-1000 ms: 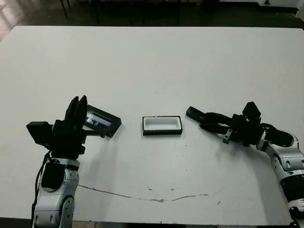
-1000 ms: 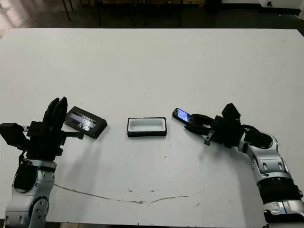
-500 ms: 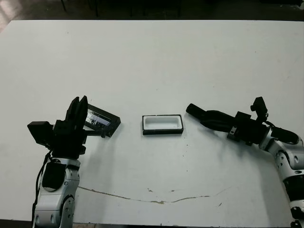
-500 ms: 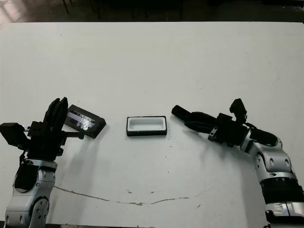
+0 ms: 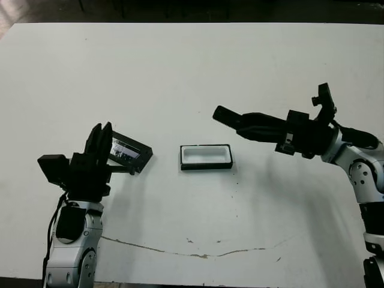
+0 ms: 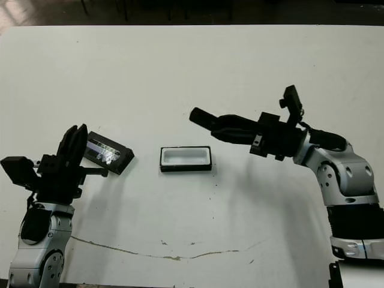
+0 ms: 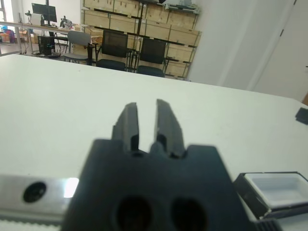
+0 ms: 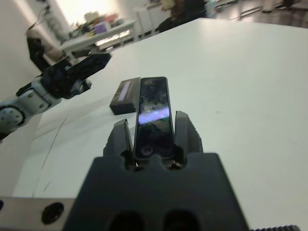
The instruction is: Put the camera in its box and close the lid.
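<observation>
While the camera (image 8: pixel 153 117) sits clamped between the right gripper's (image 5: pixel 231 118) jaws, lifted off the worktop (image 5: pixel 192 72), nothing is packed yet. Just below and short of those jaws, the box (image 5: pixel 206 157) lies open and empty. Beside the left gripper (image 5: pixel 100 141), whose jaws stand slightly parted and empty, rests the lid (image 5: pixel 128 154). Placing and closing both remain.

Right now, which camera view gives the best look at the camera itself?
The right wrist view: the camera fills the middle, screen up, clamped between the right tool's fingers. The two head views show only a dark bar poking from that tool, raised over the table. The left wrist view shows only its dark end at the right edge.
</observation>
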Robot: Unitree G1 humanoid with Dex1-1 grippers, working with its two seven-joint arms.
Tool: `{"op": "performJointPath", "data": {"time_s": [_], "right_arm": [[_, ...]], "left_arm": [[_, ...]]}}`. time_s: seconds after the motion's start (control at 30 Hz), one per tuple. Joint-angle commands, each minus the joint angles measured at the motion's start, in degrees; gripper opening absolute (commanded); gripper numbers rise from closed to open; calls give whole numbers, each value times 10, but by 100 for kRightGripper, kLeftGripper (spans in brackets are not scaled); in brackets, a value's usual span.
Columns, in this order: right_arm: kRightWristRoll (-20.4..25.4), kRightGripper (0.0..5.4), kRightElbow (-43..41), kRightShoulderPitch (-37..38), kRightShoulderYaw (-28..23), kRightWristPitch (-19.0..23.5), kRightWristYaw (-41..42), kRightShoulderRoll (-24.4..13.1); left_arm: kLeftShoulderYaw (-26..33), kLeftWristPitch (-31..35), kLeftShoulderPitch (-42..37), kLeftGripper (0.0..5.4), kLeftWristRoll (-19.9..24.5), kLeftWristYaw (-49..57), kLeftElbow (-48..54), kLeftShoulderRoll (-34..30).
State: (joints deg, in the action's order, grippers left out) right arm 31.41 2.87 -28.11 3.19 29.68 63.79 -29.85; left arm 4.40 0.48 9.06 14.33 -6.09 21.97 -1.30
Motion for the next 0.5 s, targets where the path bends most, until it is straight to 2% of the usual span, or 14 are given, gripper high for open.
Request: {"op": "performJointPath", "data": {"time_s": [0.03,0.17,0.3,0.5], "right_arm": [[-27,20,14,-19,26,-11,22,-9],[-76,20,26,-46,62,-48,48,-15],[-109,20,24,-65,86,-58,57,-17],[-126,20,46,-88,103,-76,85,-7]], "left_arm": [[0,2,12,0,-3,4,-3,3],[-1,0,10,0,-7,5,-6,2],[-1,2,10,0,-8,7,-5,2],[0,2,8,0,-4,6,-6,2]]}}
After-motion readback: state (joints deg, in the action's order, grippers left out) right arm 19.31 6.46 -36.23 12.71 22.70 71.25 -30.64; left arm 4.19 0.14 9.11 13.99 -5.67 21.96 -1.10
